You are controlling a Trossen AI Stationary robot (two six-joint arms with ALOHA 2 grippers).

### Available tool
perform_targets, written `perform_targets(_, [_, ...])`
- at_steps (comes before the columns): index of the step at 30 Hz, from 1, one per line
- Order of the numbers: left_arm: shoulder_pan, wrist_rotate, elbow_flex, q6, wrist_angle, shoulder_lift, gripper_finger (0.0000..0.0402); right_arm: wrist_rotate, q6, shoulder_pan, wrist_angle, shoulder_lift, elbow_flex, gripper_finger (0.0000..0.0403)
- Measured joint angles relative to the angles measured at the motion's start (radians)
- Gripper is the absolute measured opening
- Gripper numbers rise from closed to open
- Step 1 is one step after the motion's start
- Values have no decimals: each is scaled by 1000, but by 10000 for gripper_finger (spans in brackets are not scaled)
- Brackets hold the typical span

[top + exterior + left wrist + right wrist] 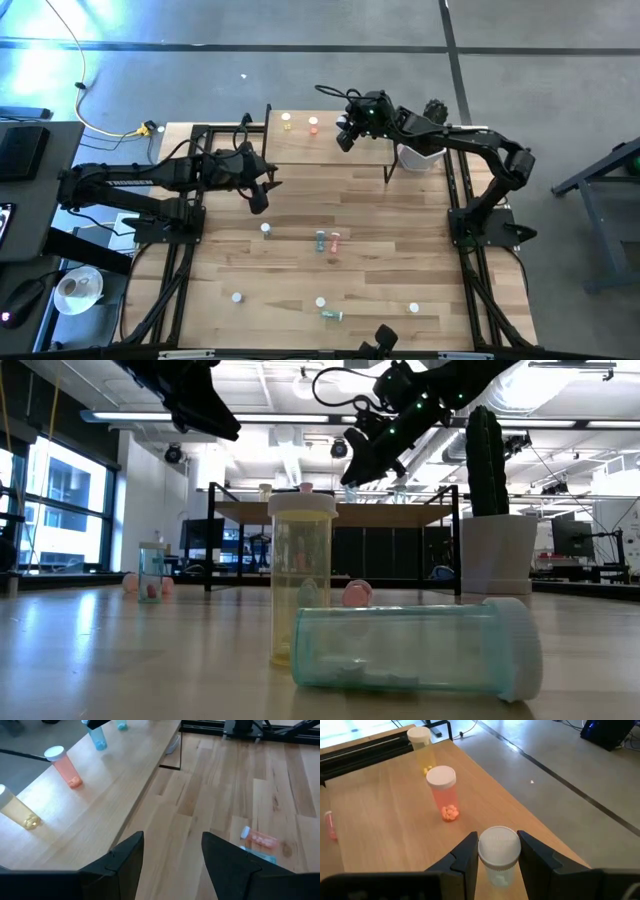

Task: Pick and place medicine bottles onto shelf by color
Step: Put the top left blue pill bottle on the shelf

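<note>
- Light-wood shelf [380, 805] carries an upright yellow bottle [419, 742] and an upright pink bottle [443, 792], each with pills at its bottom.
- The right wrist view shows the right gripper [499, 852] clenched on a white-capped bottle [498, 851] above the shelf's edge.
- High view shows bottles scattered across the worktop [400, 250], among them a pink one lying flat [336, 240].
- Left gripper [172, 852] hangs released over the worktop, near the shelf.
- Low view shows a green bottle on its side [415, 648] before a standing yellowish bottle [300, 575].
</note>
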Motion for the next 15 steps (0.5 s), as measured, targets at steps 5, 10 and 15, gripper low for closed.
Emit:
perform_targets(5, [0,0,0,0,0,0,188,-1,-1,-16,-9,0,0,104])
perform_targets(10, [0,0,0,0,0,0,188,-19,-1,-22,-8,0,0,104])
perform_targets(15, [0,0,0,0,0,0,188,-54,-1,-24,-11,0,0,104])
